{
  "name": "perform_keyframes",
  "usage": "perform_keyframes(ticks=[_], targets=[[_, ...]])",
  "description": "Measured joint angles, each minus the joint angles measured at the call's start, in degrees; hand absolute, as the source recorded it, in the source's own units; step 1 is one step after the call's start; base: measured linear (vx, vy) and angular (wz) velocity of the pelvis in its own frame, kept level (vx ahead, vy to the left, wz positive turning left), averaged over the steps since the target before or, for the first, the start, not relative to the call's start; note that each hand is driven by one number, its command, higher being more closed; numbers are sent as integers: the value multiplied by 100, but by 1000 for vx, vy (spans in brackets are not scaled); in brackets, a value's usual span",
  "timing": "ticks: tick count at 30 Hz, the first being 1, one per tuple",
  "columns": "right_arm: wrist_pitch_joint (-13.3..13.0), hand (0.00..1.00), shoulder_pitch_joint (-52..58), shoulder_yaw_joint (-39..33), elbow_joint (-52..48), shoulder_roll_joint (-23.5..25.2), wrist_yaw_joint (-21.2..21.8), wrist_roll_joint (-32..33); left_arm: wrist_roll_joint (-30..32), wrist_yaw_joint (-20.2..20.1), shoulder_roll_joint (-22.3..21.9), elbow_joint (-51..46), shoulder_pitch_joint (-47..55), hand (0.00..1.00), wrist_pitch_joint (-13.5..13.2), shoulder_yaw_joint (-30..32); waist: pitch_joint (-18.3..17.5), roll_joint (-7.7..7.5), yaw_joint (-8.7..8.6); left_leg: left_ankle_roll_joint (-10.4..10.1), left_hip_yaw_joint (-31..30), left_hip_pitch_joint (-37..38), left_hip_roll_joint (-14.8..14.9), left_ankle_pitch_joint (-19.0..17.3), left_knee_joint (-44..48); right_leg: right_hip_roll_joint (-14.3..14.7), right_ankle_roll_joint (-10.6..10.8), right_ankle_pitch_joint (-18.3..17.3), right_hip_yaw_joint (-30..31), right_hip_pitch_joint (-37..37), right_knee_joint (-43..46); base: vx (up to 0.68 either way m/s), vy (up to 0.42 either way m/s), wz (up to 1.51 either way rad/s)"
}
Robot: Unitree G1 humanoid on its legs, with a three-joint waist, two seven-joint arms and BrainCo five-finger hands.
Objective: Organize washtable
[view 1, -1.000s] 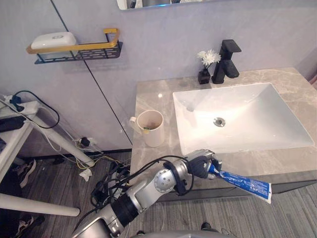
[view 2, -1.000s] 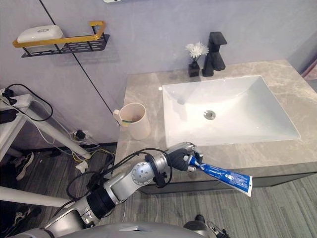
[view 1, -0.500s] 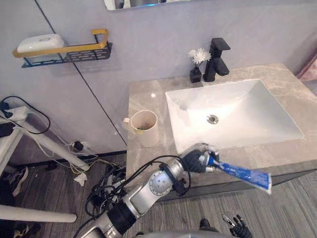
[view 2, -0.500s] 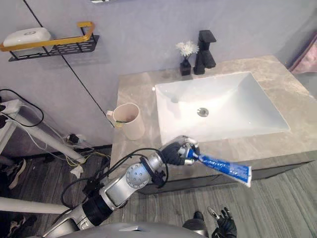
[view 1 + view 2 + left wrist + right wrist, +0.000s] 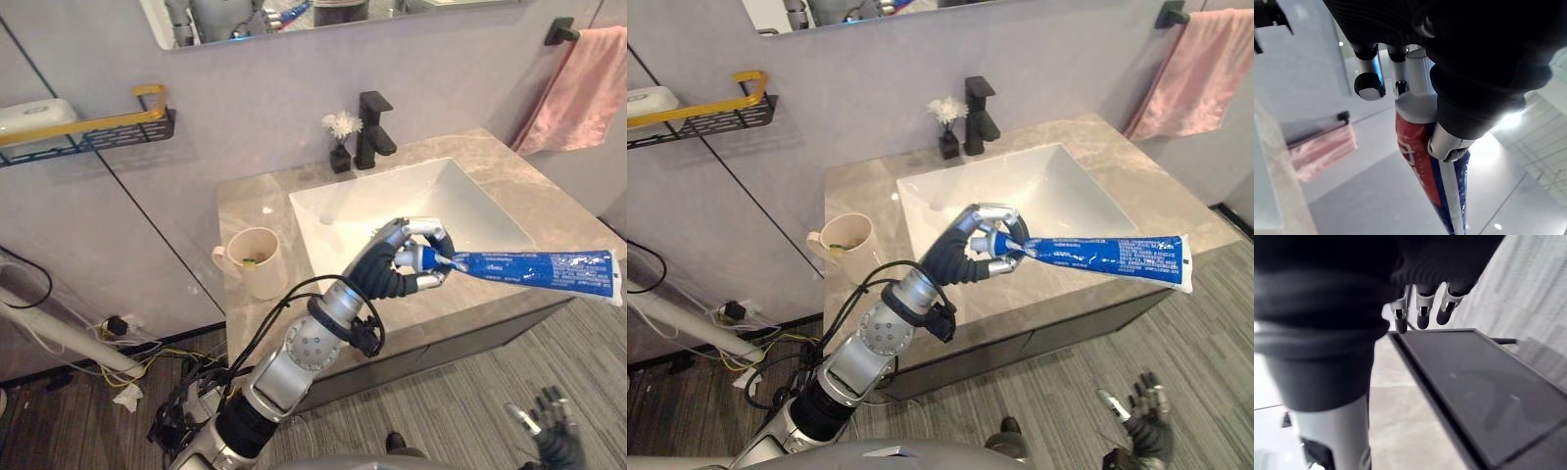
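A blue toothpaste tube (image 5: pixel 534 266) with a white cap is held up level in front of me, above the front rim of the white sink (image 5: pixel 460 196). My left hand (image 5: pixel 397 264) is shut on its cap end, and the tail points to the right. The left wrist view shows the tube (image 5: pixel 1420 161) from close, with the thumb and fingers curled round its neck. A cream cup (image 5: pixel 257 262) with something small inside stands on the marble washtable (image 5: pixel 250 208), left of the sink. My right hand (image 5: pixel 549 436) hangs low over the floor at the lower right, fingers relaxed.
A black faucet (image 5: pixel 373 127) and a small dark vase of white flowers (image 5: pixel 341 147) stand behind the sink. A pink towel (image 5: pixel 578 88) hangs on the right wall. A wall shelf (image 5: pixel 98 132) on the left carries a white soap dish (image 5: pixel 34 116).
The camera has moved. My left hand has lifted the tube from below the counter's front edge to above the sink's front rim. The right hand has come into view at the lower right.
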Motion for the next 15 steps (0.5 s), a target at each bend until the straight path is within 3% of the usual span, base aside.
perform_keyframes(ticks=[7, 12, 15], targets=[[-268, 0, -618, -1836, -1824, 63, -504, -226, -148, 41, -5, -584, 0, 100, -14, 680, -15, -9, -115, -10, 149, 80, 15, -7, -23, 50, 1, 18, 142, -40, 26, 0, -1, -13], [-411, 0, -1136, -1941, -2039, 1, -796, -481, -462, 75, -5, -884, 0, 100, -41, 732, -212, -63, -109, -13, 110, 53, 50, -8, -29, 77, 1, 18, 117, -50, 26, 6, -3, 2], [-525, 0, -1454, -1459, -2179, -115, -861, -620, -628, 98, -3, -1102, -1, 100, -72, 741, -245, -65, -58, -12, -10, 35, 50, -8, -30, 57, 2, 17, 30, 0, 26, -8, -4, 15]])
